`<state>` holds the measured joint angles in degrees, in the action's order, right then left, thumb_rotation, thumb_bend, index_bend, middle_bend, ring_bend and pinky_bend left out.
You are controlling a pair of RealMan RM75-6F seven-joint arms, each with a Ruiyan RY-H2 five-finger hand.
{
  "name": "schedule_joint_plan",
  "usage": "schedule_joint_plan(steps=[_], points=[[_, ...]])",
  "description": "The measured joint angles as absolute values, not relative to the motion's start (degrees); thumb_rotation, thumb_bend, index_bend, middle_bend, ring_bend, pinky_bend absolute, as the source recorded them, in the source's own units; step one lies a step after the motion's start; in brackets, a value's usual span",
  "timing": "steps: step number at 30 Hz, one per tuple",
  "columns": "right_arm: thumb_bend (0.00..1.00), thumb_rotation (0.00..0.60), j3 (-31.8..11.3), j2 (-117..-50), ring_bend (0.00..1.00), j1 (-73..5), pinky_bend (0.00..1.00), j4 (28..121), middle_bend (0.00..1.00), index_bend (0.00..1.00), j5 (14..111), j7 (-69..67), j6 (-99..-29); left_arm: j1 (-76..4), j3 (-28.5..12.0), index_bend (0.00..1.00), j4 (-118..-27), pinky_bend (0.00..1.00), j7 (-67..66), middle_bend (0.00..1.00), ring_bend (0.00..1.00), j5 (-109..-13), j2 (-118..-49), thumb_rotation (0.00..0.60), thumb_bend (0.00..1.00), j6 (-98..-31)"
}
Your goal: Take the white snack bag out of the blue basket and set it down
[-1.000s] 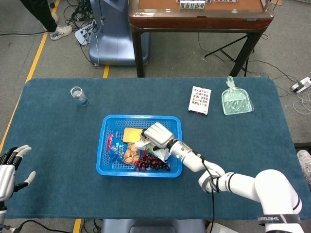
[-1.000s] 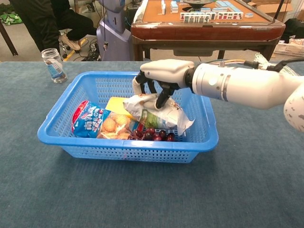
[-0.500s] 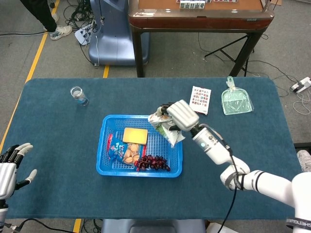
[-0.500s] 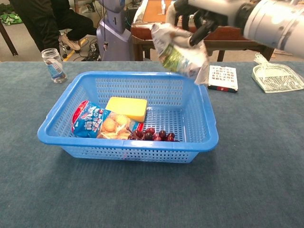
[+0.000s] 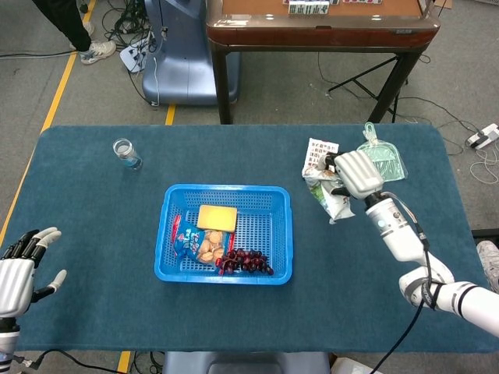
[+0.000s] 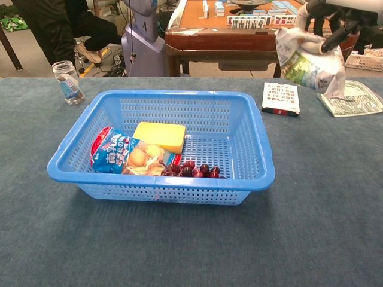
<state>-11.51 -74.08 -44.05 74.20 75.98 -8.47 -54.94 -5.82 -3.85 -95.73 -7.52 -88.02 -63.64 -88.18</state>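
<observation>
White snack bag point(image 5: 327, 195) is hanging in the air, clear of the blue basket point(image 5: 224, 276) and off to the basket's 3 o'clock in the head view, over the dark blue table point(image 5: 93, 234). So the take-out part looks done; the set-down is what's left, since the bag isn't resting on anything yet.

Right hand point(image 5: 352, 173) is gripping the bag from above, fingers point(image 6: 333, 40) wrapping its crumpled top edge. The bag's body is dangling below and toward 7 o'clock of the hand. In the chest view the bag point(image 6: 308, 63) is sitting high at the frame's upper right, and the hand is mostly cropped by the frame edge.

Nearby: a small patterned card pack point(image 5: 318, 153) is lying just past the bag at 11 o'clock, and a clear green dustpan point(image 5: 382, 162) at the hand's 1 o'clock. Both are crowding the drop zone; bare table at the bag's 6 o'clock looks like the safer spot.

Basket is still holding a blue snack bag point(image 5: 184, 237), yellow block point(image 5: 217, 216) and red grapes point(image 5: 248, 262).

Left hand point(image 5: 22, 269) is idling at the table's near-left corner, fingers spread, holding nothing.
</observation>
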Motion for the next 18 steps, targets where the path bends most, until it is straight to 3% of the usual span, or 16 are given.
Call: schedule_joint_plan(steps=[6, 13, 18], points=[[0.32, 0.6, -9.2, -76.1, 0.47, -43.4, 0.64, 69.7, 0.43, 0.5, 75.8, -9.7, -51.4, -6.0, -3.8, 0.26, -96.7, 0.24, -8.2, 0.21, 0.16, -88.4, -63.2, 0.6, 0.27, -88.1], [0.22, 0.6, -7.9, -78.4, 0.26, -43.5, 0.41, 67.3, 0.23, 0.1, 75.8, -13.4, -47.2, -6.0, -3.7, 0.26, -97.1, 0.24, -8.6, 0.21, 0.16, -88.4, -62.9, 0.6, 0.27, -88.1], [0.18, 0.6, -7.5, -78.1, 0.15, -43.6, 0.3, 68.2, 0.11, 0.0, 76.2, -14.0, -46.1, -6.1, -3.7, 0.26, -97.1, 0.25, -8.8, 0.21, 0.16, -88.3, -62.9, 0.6, 0.27, -87.8]])
